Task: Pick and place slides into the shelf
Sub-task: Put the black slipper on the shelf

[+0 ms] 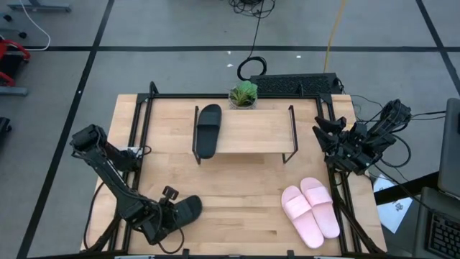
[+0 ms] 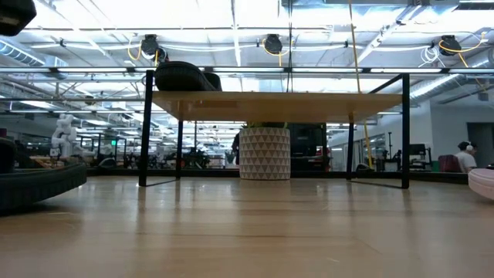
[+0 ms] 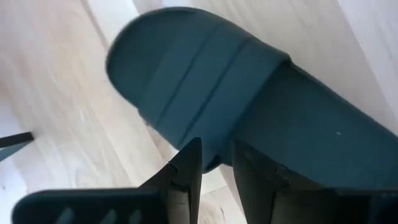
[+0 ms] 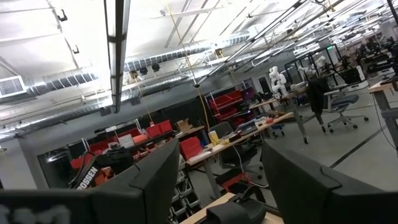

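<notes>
One black slide (image 1: pixel 208 129) lies on the shelf's (image 1: pixel 251 131) plank top near its left end; in the low view it (image 2: pixel 184 76) rests on the plank (image 2: pixel 278 104). The second black slide (image 1: pixel 187 209) is at the table's near left, with my left gripper (image 1: pixel 174 214) part open over it. The pink pair (image 1: pixel 310 210) lies side by side, soles down, on the table's near right. My right gripper (image 1: pixel 321 134) waits open at the right edge, beside the shelf's right end, touching nothing. My left gripper (image 3: pixel 216 152) is over the black slide's side rim (image 3: pixel 214 140) just beside the wide strap (image 3: pixel 199 74), the two fingers (image 3: pixel 186 171) still apart. It comes from the table's left, slanting down. The slide (image 2: pixel 38 184) is still on the table.
A small potted plant (image 1: pixel 243 95) stands behind the shelf at the far edge; its patterned pot (image 2: pixel 265 153) shows under the plank. A big black box stands beyond the far edge. A black frame (image 1: pixel 144 108) runs around the table. Bare wood lies between the shelf and the near edge.
</notes>
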You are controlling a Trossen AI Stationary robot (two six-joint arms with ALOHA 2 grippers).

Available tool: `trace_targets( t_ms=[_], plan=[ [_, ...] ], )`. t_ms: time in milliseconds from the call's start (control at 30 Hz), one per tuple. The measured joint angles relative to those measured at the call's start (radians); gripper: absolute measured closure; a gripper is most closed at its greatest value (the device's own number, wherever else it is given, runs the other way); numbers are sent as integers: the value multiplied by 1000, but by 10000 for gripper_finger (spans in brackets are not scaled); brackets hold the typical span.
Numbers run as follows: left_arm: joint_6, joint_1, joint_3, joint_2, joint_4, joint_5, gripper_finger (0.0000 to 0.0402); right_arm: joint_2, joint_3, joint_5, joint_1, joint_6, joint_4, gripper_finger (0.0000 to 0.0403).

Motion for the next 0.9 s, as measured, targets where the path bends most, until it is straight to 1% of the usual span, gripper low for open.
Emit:
trace_targets(
  t_ms=[333,467,633,900],
  plan=[
    [44,0,-9,0,23,3,314,5,0,0,0,21,0,183],
    [71,0,-11,0,66,-10,314,5,0,0,0,21,0,183],
    [99,0,-54,0,127,-10,314,5,0,0,0,21,0,183],
    [98,0,-97,-2,137,-38,314,5,0,0,0,21,0,183]
  ],
)
